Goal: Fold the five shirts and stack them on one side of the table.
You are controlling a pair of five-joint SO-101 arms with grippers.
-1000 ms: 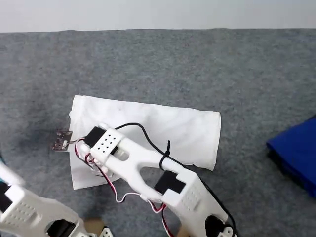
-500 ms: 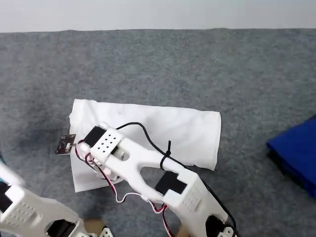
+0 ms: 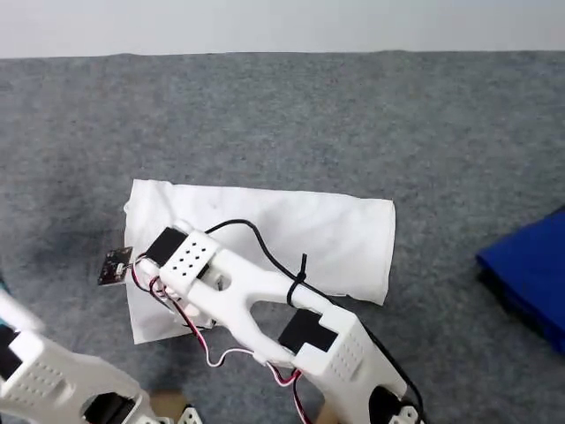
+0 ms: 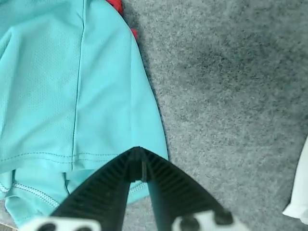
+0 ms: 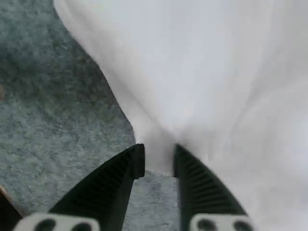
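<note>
- The white shirt (image 3: 300, 230) lies folded into a long rectangle on the grey bench (image 3: 353, 115), left of centre.
- The right claw (image 5: 158, 163) is at the shirt's near-left corner, slightly open and not pinching it; white cloth and grey bench show in the narrow gap between the fingers.
- The right arm crosses over the shirt's near side.
- A teal shirt (image 4: 57, 96) lies flat under the left claw (image 4: 140, 159), which is closed with its tips meeting just above the hem and holds nothing.
- A bit of red cloth (image 4: 115, 5) peeks out past the teal shirt's far edge.
- A blue shirt (image 3: 530, 274) sits at the bench's right edge, well apart from the white one.
</note>
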